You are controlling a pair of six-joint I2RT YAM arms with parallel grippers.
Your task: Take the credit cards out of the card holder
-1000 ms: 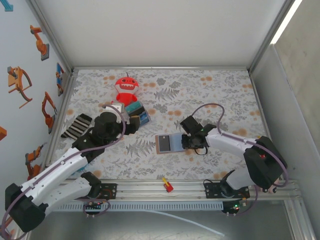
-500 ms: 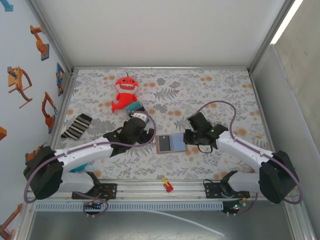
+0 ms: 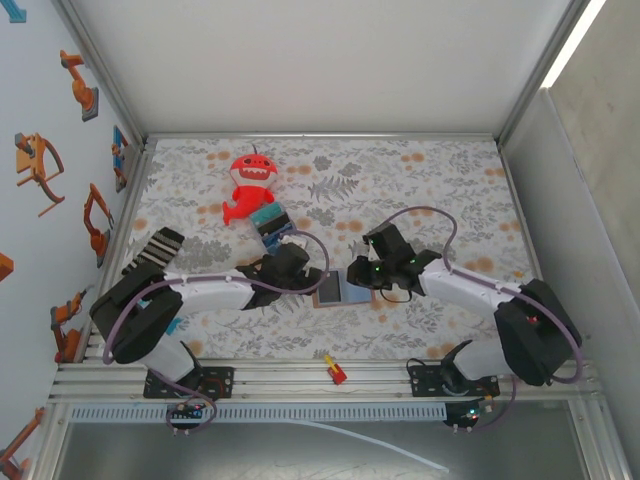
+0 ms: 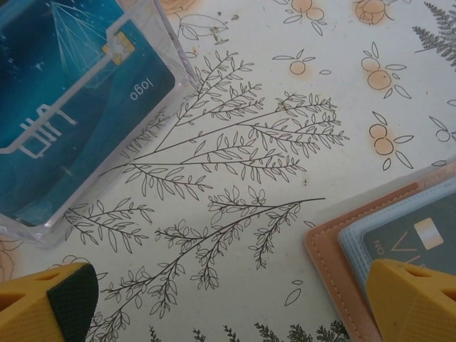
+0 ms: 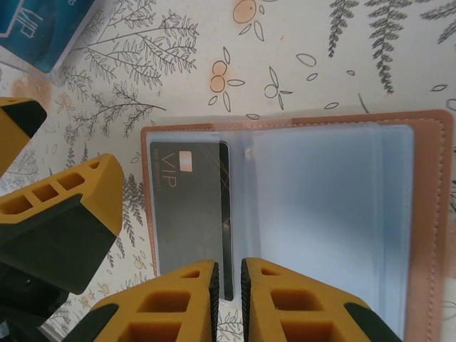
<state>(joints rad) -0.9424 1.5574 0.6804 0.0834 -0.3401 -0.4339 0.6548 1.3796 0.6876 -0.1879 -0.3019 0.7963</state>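
Observation:
The card holder (image 3: 333, 289) lies open on the floral cloth, tan-edged (image 5: 299, 119) with pale blue-grey sleeves. A dark grey VIP credit card (image 5: 187, 214) sits in its left pocket. My right gripper (image 5: 228, 285) hovers over the holder's near edge, jaws shut to a thin slit over the card's right edge; whether it pinches anything I cannot tell. My left gripper (image 4: 231, 310) stands wide open just left of the holder (image 4: 335, 246), one yellow finger (image 4: 417, 299) over the corner with the card (image 4: 417, 235). From above, the left gripper (image 3: 303, 272) and right gripper (image 3: 364, 277) flank the holder.
A clear case of blue cards (image 4: 68, 107) lies just behind the left gripper, seen from above at the case (image 3: 275, 224). Behind it is a red plush toy (image 3: 250, 185). A striped sock (image 3: 155, 248) lies far left. A small red-and-yellow item (image 3: 334, 371) rests on the front rail.
My left arm has swung right, from beside the blue card case to the holder's left edge. My right gripper has shifted a little left over the holder.

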